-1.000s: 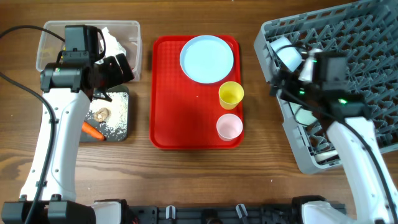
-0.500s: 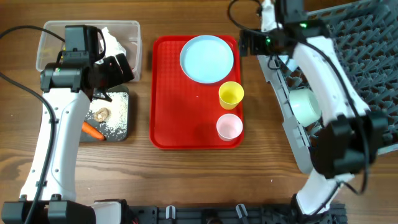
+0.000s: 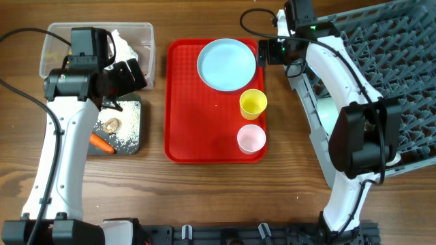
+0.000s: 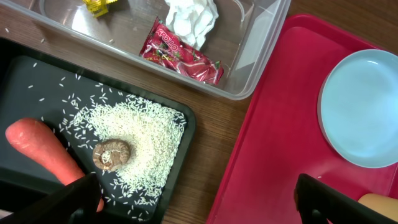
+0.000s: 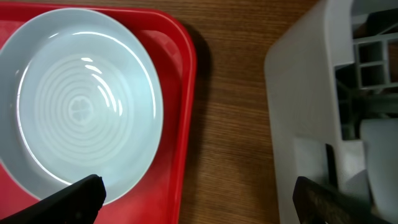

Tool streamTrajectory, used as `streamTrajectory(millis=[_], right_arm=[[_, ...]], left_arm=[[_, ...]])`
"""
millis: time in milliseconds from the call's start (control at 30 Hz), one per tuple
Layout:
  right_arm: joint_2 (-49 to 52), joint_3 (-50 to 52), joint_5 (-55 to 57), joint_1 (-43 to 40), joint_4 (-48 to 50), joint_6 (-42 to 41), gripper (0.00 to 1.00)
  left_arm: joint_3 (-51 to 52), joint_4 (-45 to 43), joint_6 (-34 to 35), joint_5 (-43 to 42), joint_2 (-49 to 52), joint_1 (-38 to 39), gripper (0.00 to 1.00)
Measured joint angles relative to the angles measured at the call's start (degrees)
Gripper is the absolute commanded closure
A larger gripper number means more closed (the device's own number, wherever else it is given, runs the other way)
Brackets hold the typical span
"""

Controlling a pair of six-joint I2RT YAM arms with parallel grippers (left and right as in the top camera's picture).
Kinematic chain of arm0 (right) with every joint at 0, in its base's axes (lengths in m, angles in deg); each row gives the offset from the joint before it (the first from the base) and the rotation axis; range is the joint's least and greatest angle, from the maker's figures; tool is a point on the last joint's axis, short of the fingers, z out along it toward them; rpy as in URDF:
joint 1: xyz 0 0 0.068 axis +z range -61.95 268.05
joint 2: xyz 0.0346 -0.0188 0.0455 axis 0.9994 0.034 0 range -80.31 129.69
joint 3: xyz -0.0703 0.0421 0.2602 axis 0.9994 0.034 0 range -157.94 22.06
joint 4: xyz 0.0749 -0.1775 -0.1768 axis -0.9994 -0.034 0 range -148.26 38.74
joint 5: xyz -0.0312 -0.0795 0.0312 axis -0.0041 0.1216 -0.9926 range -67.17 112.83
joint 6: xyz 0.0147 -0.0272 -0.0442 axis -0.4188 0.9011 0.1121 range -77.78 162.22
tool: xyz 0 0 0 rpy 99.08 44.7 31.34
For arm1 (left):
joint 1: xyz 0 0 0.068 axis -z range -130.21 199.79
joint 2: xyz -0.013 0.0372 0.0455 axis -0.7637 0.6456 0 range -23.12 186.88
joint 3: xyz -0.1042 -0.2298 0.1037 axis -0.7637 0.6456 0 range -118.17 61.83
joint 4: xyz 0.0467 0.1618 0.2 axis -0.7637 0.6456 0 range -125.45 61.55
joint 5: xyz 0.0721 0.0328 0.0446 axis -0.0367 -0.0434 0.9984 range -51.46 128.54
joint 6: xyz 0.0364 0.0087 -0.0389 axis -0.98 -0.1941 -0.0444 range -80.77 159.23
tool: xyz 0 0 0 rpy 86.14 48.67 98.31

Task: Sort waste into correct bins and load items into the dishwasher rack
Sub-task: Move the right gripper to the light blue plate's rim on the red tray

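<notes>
Left fingers (image 4: 71, 199): spread wide, nothing btw them, hung by the black tray (image 4: 181, 121) edge nearest the red tray (image 4: 273, 143).
Right fingers (image 5: 68, 202): also spread & empty, above the bare desk (image 5: 230, 112) strip btw red tray and rack (image 5: 305, 93).
Clear tub (image 4: 252, 65): held tissue (image 4: 189, 18), red wrapper (image 4: 183, 53), yellow wrapper (image 4: 99, 5) (only a corner showed).
Black tray: carrot (image 4: 43, 152) lay along one side; brown lump (image 4: 112, 154) sat on the rice (image 4: 146, 134).
Red tray: plate (image 3: 227, 64) at the far end, yellow cup (image 3: 253, 103) just beside it, pink cup (image 3: 251, 138) nr the front edge; both cups upright.
Rack: several dishes (image 3: 328, 109) inside, partly hidden by the right arm (image 3: 340, 61).
</notes>
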Motion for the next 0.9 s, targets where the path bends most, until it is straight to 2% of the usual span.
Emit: streamTrajectory(millis=[900], right_arm=[[1.8, -0.1, 8.3, 0.5, 6.7, -0.5, 0.01]], left_arm=[[0.0, 0.0, 0.0, 0.0, 0.0, 0.0, 0.00]])
